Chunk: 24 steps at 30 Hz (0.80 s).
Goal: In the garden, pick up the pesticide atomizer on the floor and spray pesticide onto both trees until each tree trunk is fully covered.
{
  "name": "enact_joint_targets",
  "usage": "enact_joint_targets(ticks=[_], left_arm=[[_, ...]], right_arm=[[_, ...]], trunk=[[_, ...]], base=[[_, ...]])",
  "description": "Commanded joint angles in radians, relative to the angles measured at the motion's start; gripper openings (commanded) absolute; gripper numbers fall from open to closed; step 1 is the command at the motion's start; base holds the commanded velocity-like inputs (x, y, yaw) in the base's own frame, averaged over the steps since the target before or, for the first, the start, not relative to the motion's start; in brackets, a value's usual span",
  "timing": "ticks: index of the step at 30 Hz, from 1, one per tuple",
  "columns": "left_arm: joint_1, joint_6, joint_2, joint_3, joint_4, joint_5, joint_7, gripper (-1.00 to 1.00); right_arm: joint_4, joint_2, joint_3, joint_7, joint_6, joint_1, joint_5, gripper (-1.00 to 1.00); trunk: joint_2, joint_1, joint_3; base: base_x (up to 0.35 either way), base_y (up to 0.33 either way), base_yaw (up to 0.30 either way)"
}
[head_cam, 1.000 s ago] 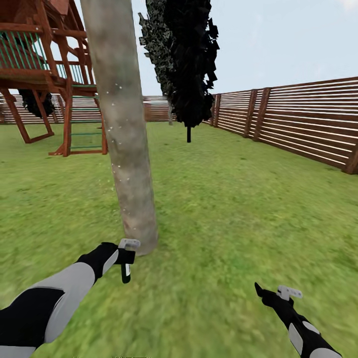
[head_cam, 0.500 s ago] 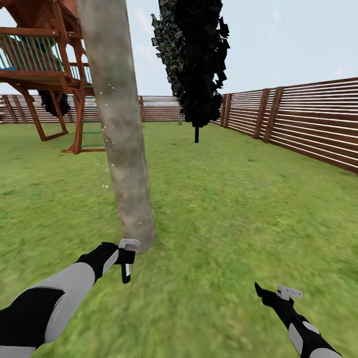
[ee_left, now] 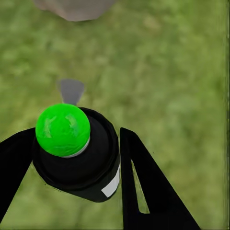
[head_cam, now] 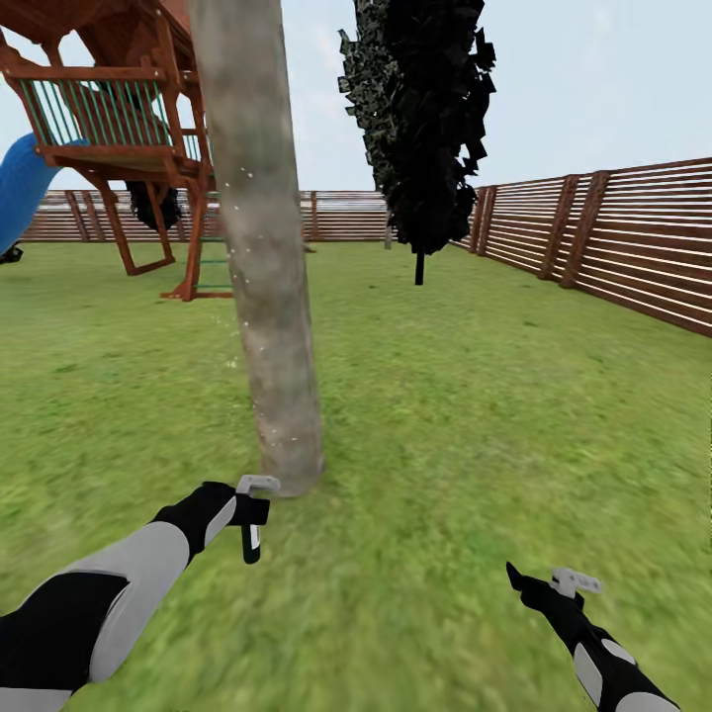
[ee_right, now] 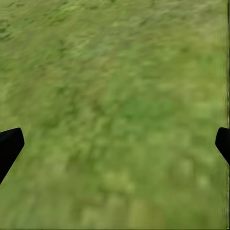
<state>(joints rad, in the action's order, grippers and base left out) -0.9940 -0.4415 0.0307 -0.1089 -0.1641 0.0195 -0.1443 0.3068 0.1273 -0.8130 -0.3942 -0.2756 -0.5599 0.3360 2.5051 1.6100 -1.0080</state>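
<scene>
A thick grey-brown mottled tree trunk [head_cam: 269, 277] rises from the grass just ahead, left of centre, with a few white specks on its bark. My left gripper [head_cam: 251, 529] hangs low beside the trunk's base, pointing down. In the left wrist view this gripper [ee_left: 76, 160] is shut on the pesticide atomizer [ee_left: 79, 165], a small black round body with a bright green spot on top; the trunk's foot [ee_left: 74, 7] lies close beyond it. My right gripper [head_cam: 542, 583] is open over bare grass at the lower right, its black fingertips [ee_right: 9, 143] wide apart.
A wooden playset [head_cam: 129, 129] with a blue slide [head_cam: 20, 193] stands at the back left. A dark cypress-like tree [head_cam: 425, 119] stands behind the trunk. A brown slat fence [head_cam: 633, 237] runs along the right and back. Lawn stretches to the right.
The whole head picture has slid to the right, so the camera has turned left; the blue slide has come into view. Both arms keep their places in the picture.
</scene>
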Motion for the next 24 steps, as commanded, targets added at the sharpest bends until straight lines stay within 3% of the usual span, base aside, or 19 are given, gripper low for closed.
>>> enact_joint_targets(ticks=[1,7,20,24], left_arm=[[0.000,0.000,0.000,0.000,0.000,0.000,0.000,-1.00],[0.000,0.000,0.000,0.000,0.000,0.000,0.000,-1.00],[0.000,0.001,0.002,0.002,0.000,0.000,0.000,-1.00],[0.000,0.001,0.002,0.002,0.000,0.000,0.000,-1.00]], right_arm=[[0.000,0.000,0.000,0.000,0.000,0.000,0.000,1.00],[0.000,0.000,0.000,0.000,0.000,0.000,0.000,1.00],[0.000,-0.002,0.000,0.000,0.000,0.000,0.000,1.00],[0.000,-0.003,0.000,0.000,-0.001,0.000,0.000,1.00]], trunk=[[0.000,0.000,0.000],[0.000,0.000,0.000],[0.000,0.000,0.000],[0.000,0.000,0.000]], base=[[0.000,-0.281,0.008],[0.000,-0.289,0.092],[0.150,-0.278,0.267],[0.091,-0.098,0.271]])
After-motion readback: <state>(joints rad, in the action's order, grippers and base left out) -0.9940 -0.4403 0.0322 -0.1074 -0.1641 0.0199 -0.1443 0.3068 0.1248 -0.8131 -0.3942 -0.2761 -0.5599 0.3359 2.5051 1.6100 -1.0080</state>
